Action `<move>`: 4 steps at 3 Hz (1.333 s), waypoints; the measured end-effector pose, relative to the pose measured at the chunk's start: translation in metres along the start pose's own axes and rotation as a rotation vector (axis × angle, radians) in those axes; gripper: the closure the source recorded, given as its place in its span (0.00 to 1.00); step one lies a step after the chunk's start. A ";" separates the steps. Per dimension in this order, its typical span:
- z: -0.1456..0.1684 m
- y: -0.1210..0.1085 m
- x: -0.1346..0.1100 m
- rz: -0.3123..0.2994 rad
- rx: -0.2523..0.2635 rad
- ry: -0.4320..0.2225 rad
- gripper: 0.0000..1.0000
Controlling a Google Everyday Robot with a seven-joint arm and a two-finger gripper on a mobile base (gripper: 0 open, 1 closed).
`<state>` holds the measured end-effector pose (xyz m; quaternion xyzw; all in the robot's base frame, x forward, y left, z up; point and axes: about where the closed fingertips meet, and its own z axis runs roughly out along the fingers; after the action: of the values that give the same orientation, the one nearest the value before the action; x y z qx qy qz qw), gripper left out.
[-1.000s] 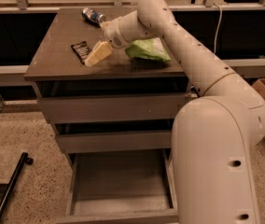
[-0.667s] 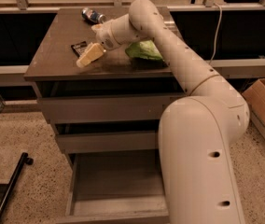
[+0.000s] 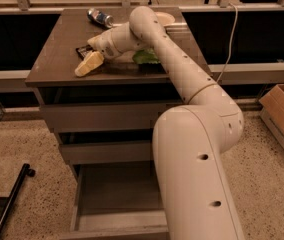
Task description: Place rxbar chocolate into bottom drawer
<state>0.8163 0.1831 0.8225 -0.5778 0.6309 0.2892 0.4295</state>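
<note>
The rxbar chocolate (image 3: pixel 82 49) is a small black bar lying flat on the cabinet top (image 3: pixel 57 59), left of centre. Only its left end shows; the rest is hidden behind my wrist. My gripper (image 3: pixel 89 64) is pale yellow and reaches in from the right. It hangs low over the top with its open fingers on either side of the bar, pointing front-left. The bottom drawer (image 3: pixel 117 196) is pulled open below, and its flat grey floor shows nothing in it. My arm's big white base covers its right part.
A green crinkly bag (image 3: pixel 145 57) lies right of the gripper, partly behind my arm. A blue-and-silver can (image 3: pixel 100 17) lies at the back of the top, and a pale dish (image 3: pixel 165 18) at the back right. The two upper drawers are shut. A cardboard box (image 3: pixel 283 116) stands on the floor at right.
My gripper has moved left and toward the cabinet's front edge, from right of the bar to around it. The bar, bag and can have not moved.
</note>
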 end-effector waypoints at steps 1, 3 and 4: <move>0.006 -0.002 0.009 0.028 -0.007 0.006 0.43; 0.003 -0.003 0.003 0.028 -0.007 0.006 0.89; 0.003 -0.003 0.002 0.028 -0.007 0.006 1.00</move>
<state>0.8197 0.1836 0.8196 -0.5713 0.6392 0.2954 0.4216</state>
